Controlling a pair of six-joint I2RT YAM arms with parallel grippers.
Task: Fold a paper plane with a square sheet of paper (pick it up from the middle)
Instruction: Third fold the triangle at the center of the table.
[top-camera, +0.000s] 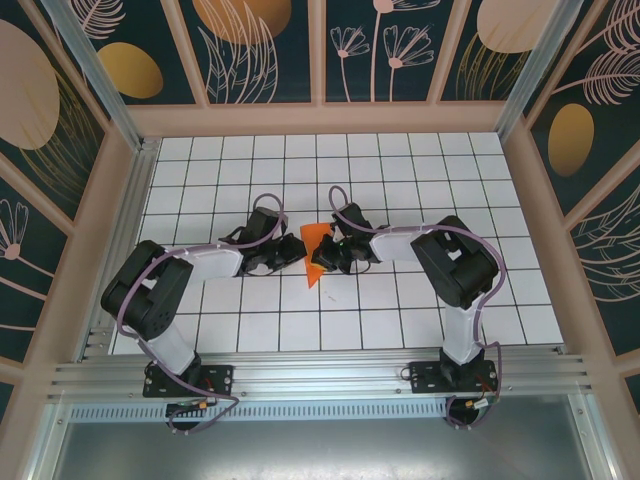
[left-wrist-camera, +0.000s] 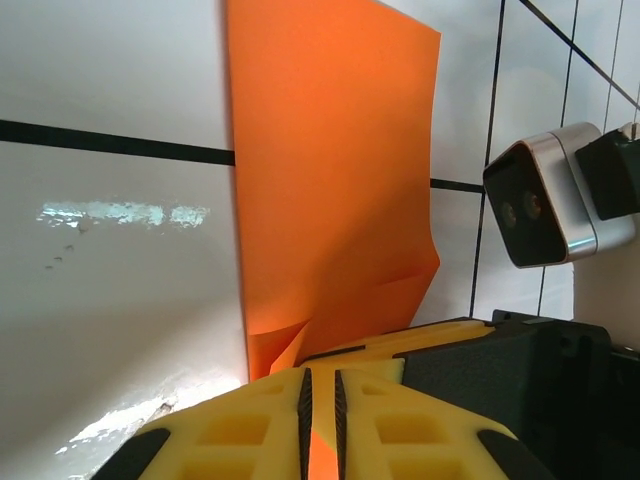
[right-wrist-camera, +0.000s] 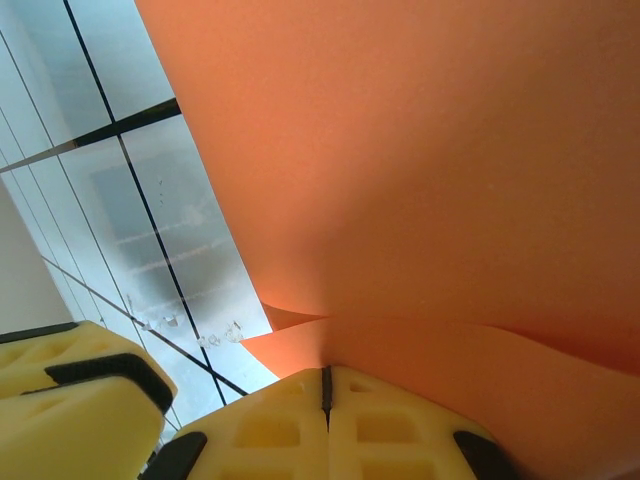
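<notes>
Orange square sheet of paper (top-camera: 316, 248) is sitting creased, partly folded, at the middle of the table (top-camera: 420, 170). You are pinching it with the right gripper (top-camera: 331, 260). The dart folds are probably remaining.

Orange paper (right-wrist-camera: 450, 150) cut off top and right

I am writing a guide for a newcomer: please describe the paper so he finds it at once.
On the white tiled table, look at the middle. There the right gripper pinches the orange paper, with the left gripper beside it. It alone is bright orange, creased, tapering towards the near edge.
</notes>
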